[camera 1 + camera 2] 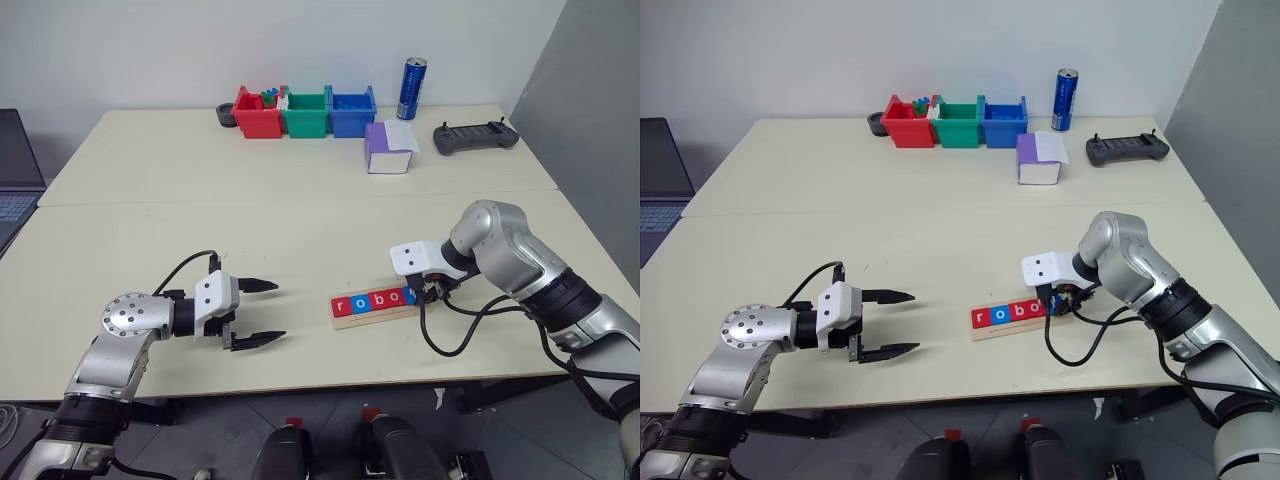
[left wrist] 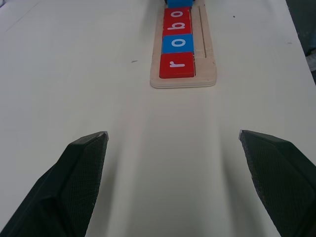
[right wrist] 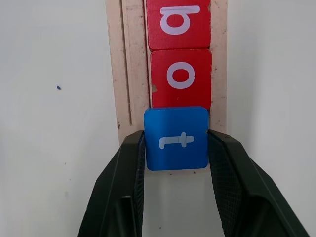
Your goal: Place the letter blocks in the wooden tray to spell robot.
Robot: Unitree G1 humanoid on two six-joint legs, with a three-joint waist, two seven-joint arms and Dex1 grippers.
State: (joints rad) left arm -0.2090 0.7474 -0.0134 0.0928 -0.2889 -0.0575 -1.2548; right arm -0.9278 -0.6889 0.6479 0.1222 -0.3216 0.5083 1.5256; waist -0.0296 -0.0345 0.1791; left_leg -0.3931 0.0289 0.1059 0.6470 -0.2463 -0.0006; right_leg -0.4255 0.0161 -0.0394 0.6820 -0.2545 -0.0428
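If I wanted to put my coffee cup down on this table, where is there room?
The widest bare patch lies mid-table, between the row of bins at the back and the wooden tray at the front. The front left, behind the left gripper, is bare too. It is crowded at the tray, where the right gripper holds the blue t block, and along the back edge.

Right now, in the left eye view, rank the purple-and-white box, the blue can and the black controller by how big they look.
1. Black controller, widest.
2. Purple-and-white box, similar in area, so these two are uncertain.
3. Blue can, smallest.
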